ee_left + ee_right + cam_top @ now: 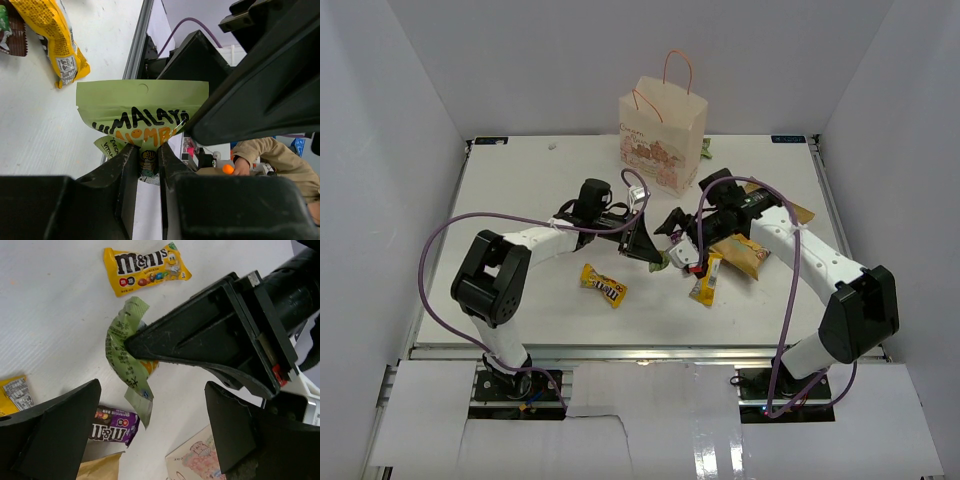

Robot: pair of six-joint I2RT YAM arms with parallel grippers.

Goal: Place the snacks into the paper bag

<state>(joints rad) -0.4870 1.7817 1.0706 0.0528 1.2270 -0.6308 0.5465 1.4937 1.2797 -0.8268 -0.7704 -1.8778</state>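
The left gripper (148, 150) is pinched tight on one edge of a green packet (142, 112). It holds the packet, seemingly lifted, over the middle of the table. That is well short of the paper bag (660, 135), which stands upright at the far edge.

The right gripper (150, 390) hangs just beside the packet with its jaws spread wide, gripping nothing.

Held by one edge, the packet looks floppy. I'd say it should travel high over the bag's open mouth, clear of the orange handles (678, 68), and drop only once inside the rim (a hand-over to the right claw looks possible too).

Black letters on the packet read "MALAY"; the orange ones below are cut off. The yellow M&M's pack (604, 285) lying on the table reads "m&m's". The lettering on the purple bar (112, 430) reads "m&m's" too.
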